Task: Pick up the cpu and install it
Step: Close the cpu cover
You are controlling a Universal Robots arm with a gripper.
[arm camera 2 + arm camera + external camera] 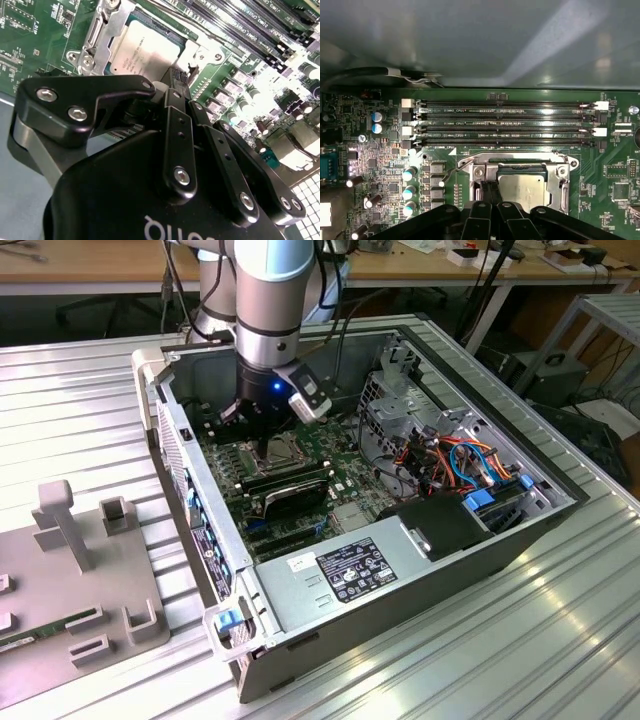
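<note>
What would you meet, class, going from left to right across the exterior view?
Grey fixture plate → gripper → orange and blue cables → metal shelf

Robotics lab or electronics workshop: robot arm [270,300] over an open desktop PC case [500,550] on a ribbed aluminium bench [560,640]. Grey parts fixture [60,600] sits at the exterior view's left edge. Cluttered wooden desks [100,275] with cables [487,285] stand behind.
</note>
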